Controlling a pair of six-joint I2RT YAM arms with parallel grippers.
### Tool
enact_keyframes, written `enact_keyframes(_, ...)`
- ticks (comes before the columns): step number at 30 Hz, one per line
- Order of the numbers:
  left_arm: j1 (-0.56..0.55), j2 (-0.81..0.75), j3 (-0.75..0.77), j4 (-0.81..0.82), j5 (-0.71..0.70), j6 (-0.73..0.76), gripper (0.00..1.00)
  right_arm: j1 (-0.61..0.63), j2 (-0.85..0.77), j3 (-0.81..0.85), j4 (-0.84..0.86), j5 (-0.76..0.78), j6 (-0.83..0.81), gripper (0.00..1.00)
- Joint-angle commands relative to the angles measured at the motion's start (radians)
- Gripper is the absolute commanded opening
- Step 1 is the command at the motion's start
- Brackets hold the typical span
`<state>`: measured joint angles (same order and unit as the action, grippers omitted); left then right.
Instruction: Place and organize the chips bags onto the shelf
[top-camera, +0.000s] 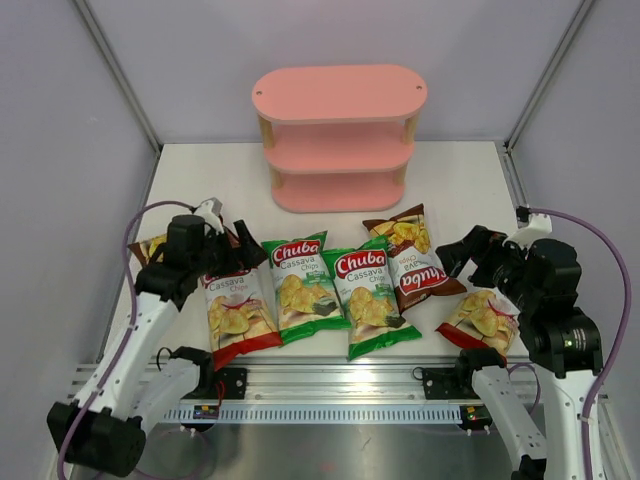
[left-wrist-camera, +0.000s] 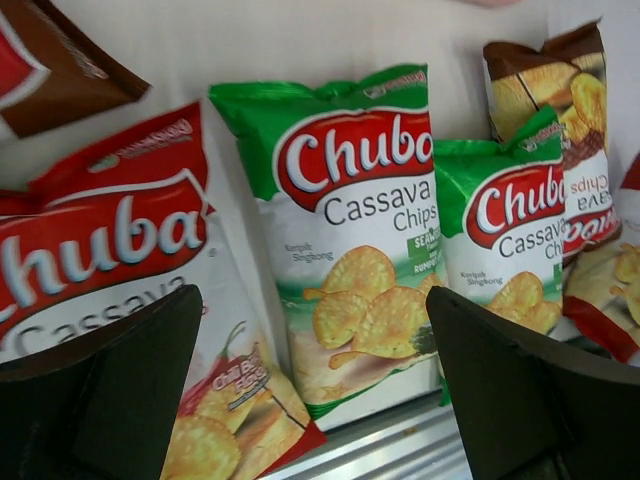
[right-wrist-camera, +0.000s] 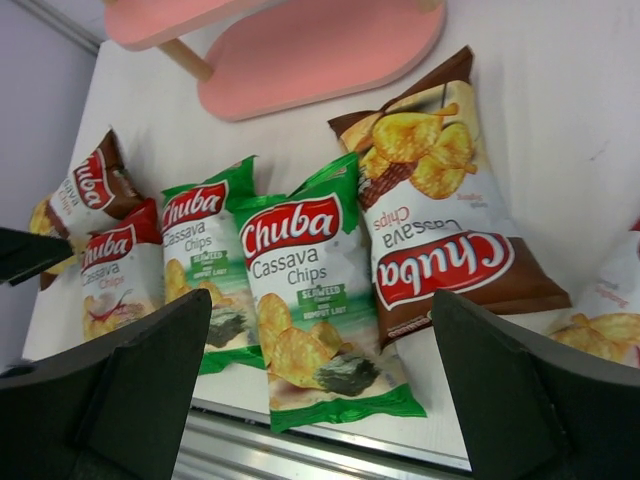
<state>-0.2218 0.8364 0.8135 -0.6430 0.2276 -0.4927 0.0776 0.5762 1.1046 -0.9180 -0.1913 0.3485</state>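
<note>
Six Chuba chips bags lie flat in a row near the table's front edge. From left: a brown bag (top-camera: 148, 247) partly under my left arm, a red bag (top-camera: 238, 315), two green bags (top-camera: 300, 285) (top-camera: 368, 300), an upside-down brown bag (top-camera: 412, 260), and a red bag (top-camera: 483, 320) under my right arm. The pink shelf (top-camera: 340, 135) stands at the back, its boards bare. My left gripper (top-camera: 245, 250) (left-wrist-camera: 312, 300) is open and empty, above the red bag (left-wrist-camera: 120, 250) and the first green bag (left-wrist-camera: 350, 200). My right gripper (top-camera: 458, 252) (right-wrist-camera: 322, 300) is open and empty, above the upside-down brown bag and the right-hand red bag.
A metal rail (top-camera: 330, 385) runs along the table's front edge below the bags. Grey walls with metal frame posts enclose the table on the left, right and back. Bare white tabletop (top-camera: 470, 190) lies between the bags and the shelf.
</note>
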Motion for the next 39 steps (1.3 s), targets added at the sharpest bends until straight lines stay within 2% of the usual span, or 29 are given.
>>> enact_keyframes(1, -0.007, 0.058, -0.055, 0.195, 0.188, -0.085, 0.99, -0.001, -0.001, -0.035, 0.113, -0.146, 0.040, 0.99)
enact_keyframes(3, -0.027, 0.149, -0.085, 0.288, 0.217, -0.116, 0.99, -0.001, 0.002, -0.054, 0.134, -0.212, 0.052, 0.99)
enact_keyframes(6, -0.048, 0.191, -0.086, 0.310, 0.205, -0.127, 0.99, -0.001, -0.001, -0.060, 0.139, -0.224, 0.055, 0.99)
enact_keyframes(12, -0.114, 0.340, -0.068, 0.325, 0.109, -0.133, 0.97, -0.002, -0.003, -0.074, 0.146, -0.230, 0.066, 1.00)
enact_keyframes(15, -0.155, 0.397, -0.059, 0.296, -0.012, -0.122, 0.97, -0.001, -0.006, -0.071, 0.146, -0.231, 0.067, 0.99)
enact_keyframes(23, -0.171, 0.440, -0.178, 0.442, 0.096, -0.179, 0.94, -0.001, -0.003, -0.089, 0.159, -0.244, 0.076, 0.99)
enact_keyframes(30, -0.174, 0.463, -0.264, 0.580, 0.116, -0.228, 0.90, -0.001, 0.010, -0.121, 0.220, -0.304, 0.124, 0.99)
enact_keyframes(34, -0.175, 0.484, -0.300, 0.684, 0.148, -0.265, 0.83, -0.001, 0.019, -0.137, 0.245, -0.321, 0.142, 0.99)
enact_keyframes(38, -0.175, 0.494, -0.315, 0.735, 0.135, -0.287, 0.69, -0.001, 0.020, -0.144, 0.255, -0.330, 0.153, 0.99)
enact_keyframes(39, -0.175, 0.489, -0.323, 0.747, 0.125, -0.293, 0.60, -0.001, 0.022, -0.144, 0.254, -0.332, 0.150, 0.99)
